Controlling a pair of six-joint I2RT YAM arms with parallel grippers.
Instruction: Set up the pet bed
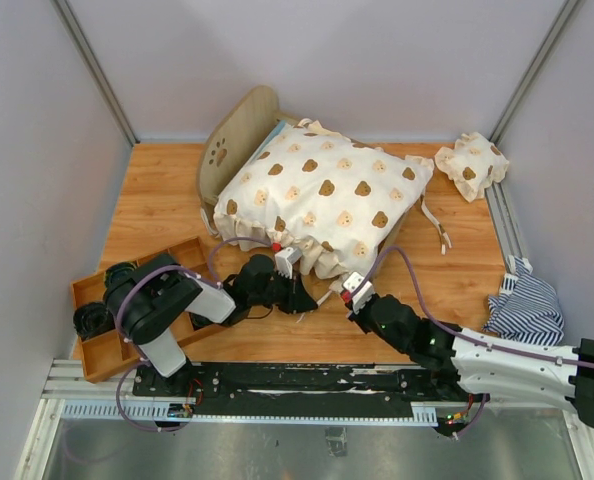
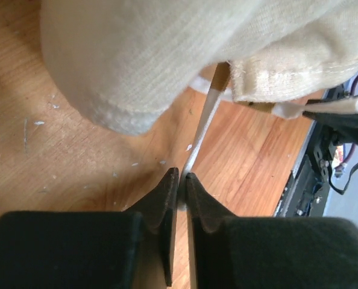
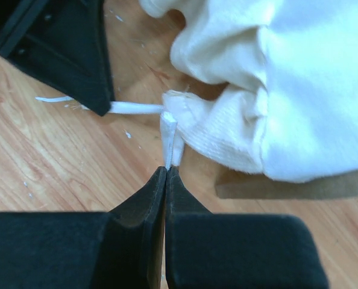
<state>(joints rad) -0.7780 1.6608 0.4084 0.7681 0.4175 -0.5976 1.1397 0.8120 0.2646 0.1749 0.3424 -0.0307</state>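
The pet bed's plywood headboard (image 1: 232,140) with its paw cutout stands at the back left. The cream bear-print cover (image 1: 322,195) lies over the frame and hides the mattress. My left gripper (image 1: 302,297) is at the cover's near edge, shut on a white tie string (image 2: 203,123); its jaws (image 2: 180,176) pinch the string. My right gripper (image 1: 349,290) sits just right of it, shut (image 3: 167,170) on another white tie string (image 3: 169,138) from the same ruffled corner (image 3: 227,129). A strip of the frame's wood (image 3: 287,188) shows under the cover.
A small bear-print pillow (image 1: 472,165) lies at the back right. A crumpled blue-and-white striped cloth (image 1: 527,308) lies at the right edge. A wooden compartment tray (image 1: 102,350) sits at the left, partly under the left arm. Walls enclose the table on three sides.
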